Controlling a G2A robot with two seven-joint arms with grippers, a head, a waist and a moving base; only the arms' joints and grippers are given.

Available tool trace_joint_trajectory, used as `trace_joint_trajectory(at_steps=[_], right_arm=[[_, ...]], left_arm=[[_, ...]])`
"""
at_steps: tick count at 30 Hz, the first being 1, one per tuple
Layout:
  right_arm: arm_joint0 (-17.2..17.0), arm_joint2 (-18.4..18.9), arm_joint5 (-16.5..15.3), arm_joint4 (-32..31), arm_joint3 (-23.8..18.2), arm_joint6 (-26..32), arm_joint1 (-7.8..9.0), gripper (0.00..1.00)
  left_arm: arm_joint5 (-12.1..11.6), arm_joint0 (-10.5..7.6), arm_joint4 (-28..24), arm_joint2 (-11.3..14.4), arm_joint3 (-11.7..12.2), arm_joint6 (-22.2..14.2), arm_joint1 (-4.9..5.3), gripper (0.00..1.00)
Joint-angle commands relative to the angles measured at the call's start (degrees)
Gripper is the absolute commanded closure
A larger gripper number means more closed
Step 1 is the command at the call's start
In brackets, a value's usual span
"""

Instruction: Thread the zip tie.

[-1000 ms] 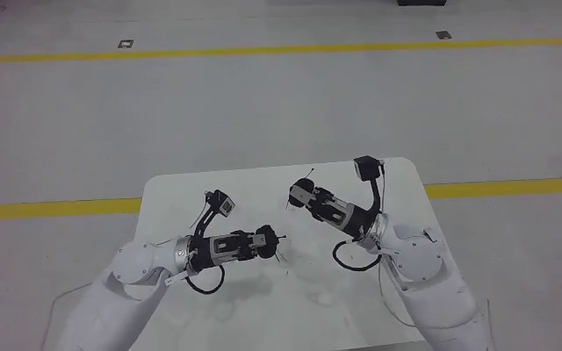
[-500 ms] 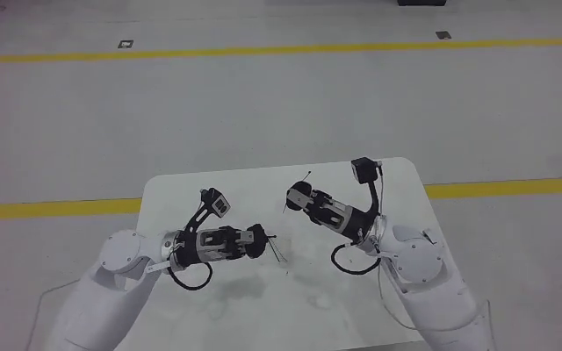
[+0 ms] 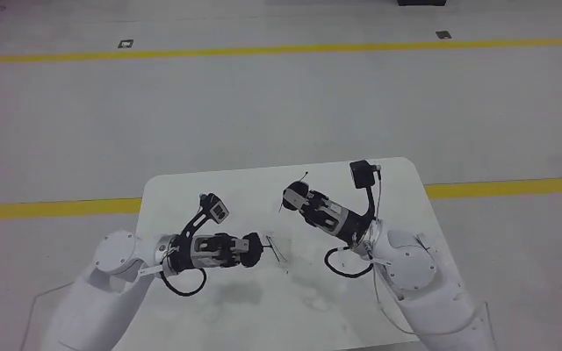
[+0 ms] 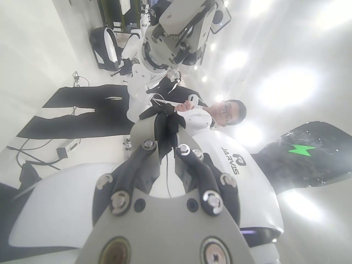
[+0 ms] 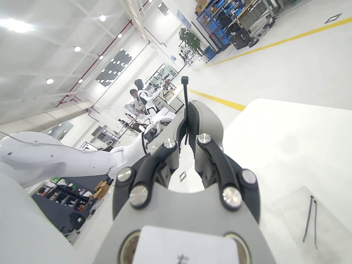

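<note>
Alignment seemed the step in hand: your right pincer (image 5: 187, 111) pinched the thin black plastic zip tie (image 5: 186, 97) over the white desk (image 3: 184, 197), left pincer (image 3: 256, 247) pressed together, apart. Next, its tail likely needed feeding into its head.

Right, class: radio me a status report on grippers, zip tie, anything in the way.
Right gripper shut on zip tie, head end sticking out. Left gripper shut, load unclear, apart from right. Two spare ties lying on table.
</note>
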Motion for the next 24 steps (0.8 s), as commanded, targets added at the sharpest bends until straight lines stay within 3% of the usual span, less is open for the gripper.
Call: trace_joint_trajectory(at_steps=[1,3,15,24], right_arm=[[0.06,-0.72,0.00,-0.26,-0.38,-0.86,0.52,1.00],[0.00,-1.12,0.00,-0.24,-0.58,-1.86,1.18,1.00],[0.00,-1.12,0.00,-0.24,-0.58,-1.86,1.18,1.00],[-0.77,3.33,0.00,-4.83,0.34,-6.49,1.94,1.00]], left_arm=[[0.15,0.15,-0.02,-0.15,-0.07,-0.08,0.09,1.00],[0.44,0.28,0.14,-0.37,-0.15,-0.05,0.21,1.00],[0.59,0.29,0.39,-0.39,-0.23,-0.14,0.25,1.00],[0.59,0.29,0.39,-0.39,-0.23,-0.14,0.25,1.00]])
